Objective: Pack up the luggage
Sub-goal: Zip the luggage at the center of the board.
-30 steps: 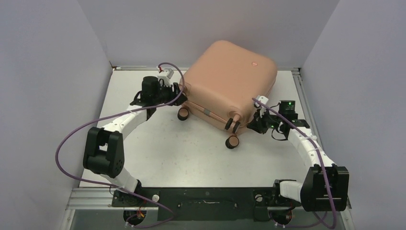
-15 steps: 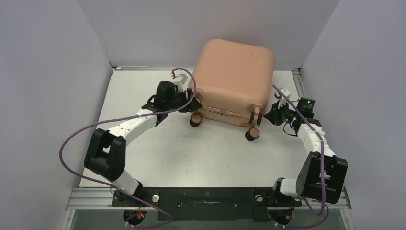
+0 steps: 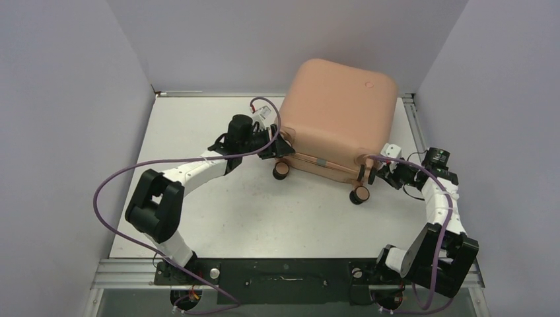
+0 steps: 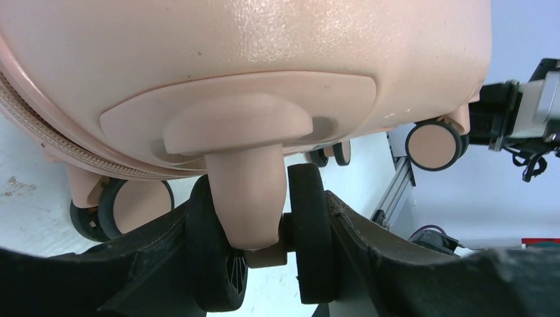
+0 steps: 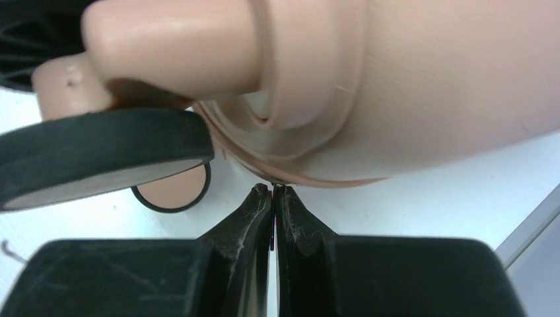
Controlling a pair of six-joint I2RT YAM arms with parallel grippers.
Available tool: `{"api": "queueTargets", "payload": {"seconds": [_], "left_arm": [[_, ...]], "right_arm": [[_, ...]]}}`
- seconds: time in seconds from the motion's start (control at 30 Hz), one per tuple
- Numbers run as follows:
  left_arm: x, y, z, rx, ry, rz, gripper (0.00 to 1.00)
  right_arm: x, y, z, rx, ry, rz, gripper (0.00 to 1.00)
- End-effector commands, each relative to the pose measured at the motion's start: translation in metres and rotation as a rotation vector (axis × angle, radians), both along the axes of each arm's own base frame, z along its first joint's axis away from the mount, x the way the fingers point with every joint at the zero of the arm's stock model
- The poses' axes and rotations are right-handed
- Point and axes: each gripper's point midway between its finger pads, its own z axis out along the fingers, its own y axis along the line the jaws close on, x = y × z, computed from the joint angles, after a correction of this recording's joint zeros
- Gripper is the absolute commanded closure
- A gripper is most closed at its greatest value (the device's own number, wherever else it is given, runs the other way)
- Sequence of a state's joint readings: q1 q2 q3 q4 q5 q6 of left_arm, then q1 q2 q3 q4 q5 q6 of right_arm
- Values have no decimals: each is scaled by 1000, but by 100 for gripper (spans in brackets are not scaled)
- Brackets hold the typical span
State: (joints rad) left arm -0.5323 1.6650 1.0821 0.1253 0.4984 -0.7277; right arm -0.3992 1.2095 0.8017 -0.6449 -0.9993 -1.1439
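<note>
The luggage (image 3: 337,105) is a closed peach-pink suitcase lying flat at the back of the table, wheels toward me. My left gripper (image 3: 276,146) is at its left near corner. In the left wrist view the left gripper (image 4: 264,254) is shut on a twin black-tyred wheel (image 4: 310,238), one finger outside each tyre, under the shell (image 4: 264,53). My right gripper (image 3: 378,173) sits at the right near corner. In the right wrist view the right gripper (image 5: 273,193) is shut, its tips against the zipper seam of the shell (image 5: 429,79), with a thin dark zipper pull (image 5: 271,228) pinched between them.
Three free wheels (image 3: 282,170) (image 3: 360,194) stick out of the case toward me. A black tyre (image 5: 99,152) hangs close to the left of my right fingers. Grey walls close in the table on three sides, and an aluminium rail (image 3: 415,125) runs along its right edge.
The luggage has slid right and turned, its near edge now facing me more squarely. My left gripper went with it, still on the wheel. The right gripper drew back to the right along the seam.
</note>
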Motion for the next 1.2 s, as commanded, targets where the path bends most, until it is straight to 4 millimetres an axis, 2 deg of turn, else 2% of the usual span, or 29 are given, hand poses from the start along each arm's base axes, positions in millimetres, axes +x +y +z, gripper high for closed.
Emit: {"api": "queueTargets", "payload": {"seconds": [0.0,0.23,0.33,0.43,0.53,0.63,0.8,0.9,1.07,1.17], "left_arm": [[-29,-40,8,-82,25,-166,100],[-28,-41,4,-83,25,-158,100],[-19,-30,8,-53,-12,-135,100],[1,-10,19,-28,-71,-78,100],[21,8,39,-33,-128,-25,100],[30,12,64,-56,-171,-14,100],[24,-3,95,-87,-197,-57,100],[21,-10,102,-99,-192,-70,100],[21,-15,106,-103,-189,-72,100],[20,-19,103,-101,-184,-74,100]], "right_arm": [[-54,53,-2,175,75,219,95],[-26,52,8,215,36,149,95],[-6,39,13,209,10,50,95],[10,25,16,193,-28,-52,95],[18,18,16,194,-36,-98,95],[19,16,15,193,-24,-112,95],[-1,27,10,182,31,-16,95],[-19,37,2,168,58,100,95],[-79,66,-7,225,151,404,95],[-91,75,-10,260,209,445,95]]}}
